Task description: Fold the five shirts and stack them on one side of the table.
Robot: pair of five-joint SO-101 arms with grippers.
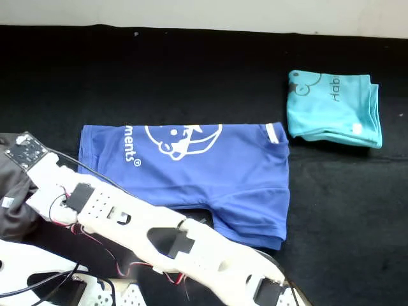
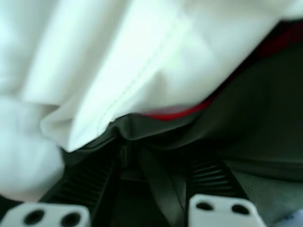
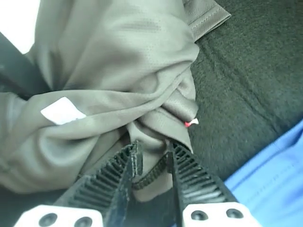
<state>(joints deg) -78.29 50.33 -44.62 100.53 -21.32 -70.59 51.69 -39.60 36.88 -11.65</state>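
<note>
Still part open, the right hand [image 3: 151,152] is at a fold of a grey shirt [image 3: 118,90] bearing a white label [image 3: 63,111].

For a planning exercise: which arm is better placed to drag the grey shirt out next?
Right, probably: the right gripper is part open at a fold of the grey shirt, beside the blue shirt.

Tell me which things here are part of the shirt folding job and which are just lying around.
Part of the job:
blue shirt, folded in half lengthwise
teal shirt, folded
grey shirt, between the right gripper's still-open fingers
white garment

Just lying about:
black table cover
</note>
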